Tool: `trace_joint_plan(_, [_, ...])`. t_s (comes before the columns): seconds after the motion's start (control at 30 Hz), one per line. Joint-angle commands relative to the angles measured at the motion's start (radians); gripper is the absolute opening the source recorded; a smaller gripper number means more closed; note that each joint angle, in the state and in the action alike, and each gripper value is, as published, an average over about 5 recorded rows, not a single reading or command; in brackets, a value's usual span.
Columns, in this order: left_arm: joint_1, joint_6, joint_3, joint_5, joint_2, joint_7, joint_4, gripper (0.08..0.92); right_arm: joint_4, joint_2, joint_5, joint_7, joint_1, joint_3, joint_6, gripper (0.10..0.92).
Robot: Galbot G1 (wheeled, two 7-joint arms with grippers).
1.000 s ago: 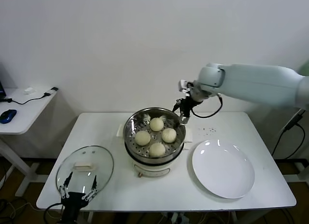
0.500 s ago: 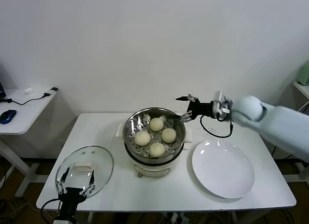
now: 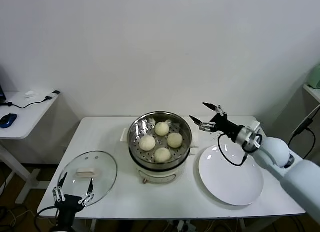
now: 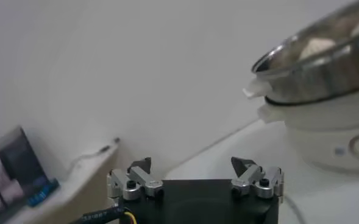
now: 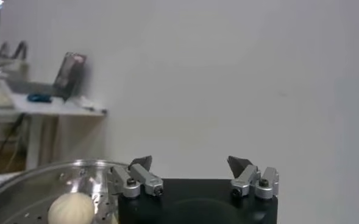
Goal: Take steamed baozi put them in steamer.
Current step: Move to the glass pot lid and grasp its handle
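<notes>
Several cream-white baozi [image 3: 161, 141] lie inside the steel steamer [image 3: 136, 127] on its cream base at the table's middle. One baozi shows in the right wrist view [image 5: 71, 209] and the steamer's rim in the left wrist view [image 4: 313, 55]. My right gripper [image 3: 207, 116] is open and empty, in the air just right of the steamer's rim, above the table's far side. My left gripper [image 3: 73, 190] is open and empty, low at the table's front left edge, by the glass lid.
A round glass lid [image 3: 88, 176] lies at the front left of the white table [image 3: 120, 199]. A flat white plate [image 3: 231, 175] lies right of the steamer. A side desk [image 3: 20, 117] with a blue mouse stands far left.
My right arm has swung back from above the steamer to the right and higher, the gripper staying open and empty. My left gripper has risen a little at the front edge.
</notes>
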Motion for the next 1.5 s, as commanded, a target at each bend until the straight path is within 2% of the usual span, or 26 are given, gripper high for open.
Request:
trace_joint_plan(0.03, [-0.024,-0.025,-0.061,0.943,0.01,-0.055,0.025,0.823,0.06,0.25,-0.155,0.02,-0.576,0.563,0.007,0.823])
trace_joint_plan(0.13, [-0.045,-0.007,-0.035,1.115,0.025,-0.067,0.067,0.823,0.043,0.296,-0.186,0.016,-0.609,0.581,0.015,0.823])
trace_joint_plan(0.3, [-0.137,-0.003,-0.003,1.225,0.03,-0.113,0.197,0.823,0.02,0.339,-0.242,0.017,-0.639,0.59,0.021,0.823])
trace_joint_plan(0.57, [-0.258,0.027,0.011,1.207,0.045,-0.218,0.416,0.823,-0.01,0.361,-0.27,0.034,-0.643,0.601,0.027,0.823])
trace_joint_plan(0.83, [-0.382,0.043,0.005,1.2,0.082,-0.247,0.574,0.823,-0.012,0.381,-0.297,0.043,-0.656,0.61,0.028,0.823])
trace_joint_plan(1.07, [-0.456,0.048,0.005,1.173,0.11,-0.279,0.646,0.823,-0.023,0.401,-0.33,0.043,-0.662,0.609,0.034,0.823])
trace_joint_plan(1.5, [-0.491,0.054,0.028,1.107,0.132,-0.306,0.686,0.823,-0.061,0.429,-0.364,0.037,-0.644,0.615,0.045,0.823])
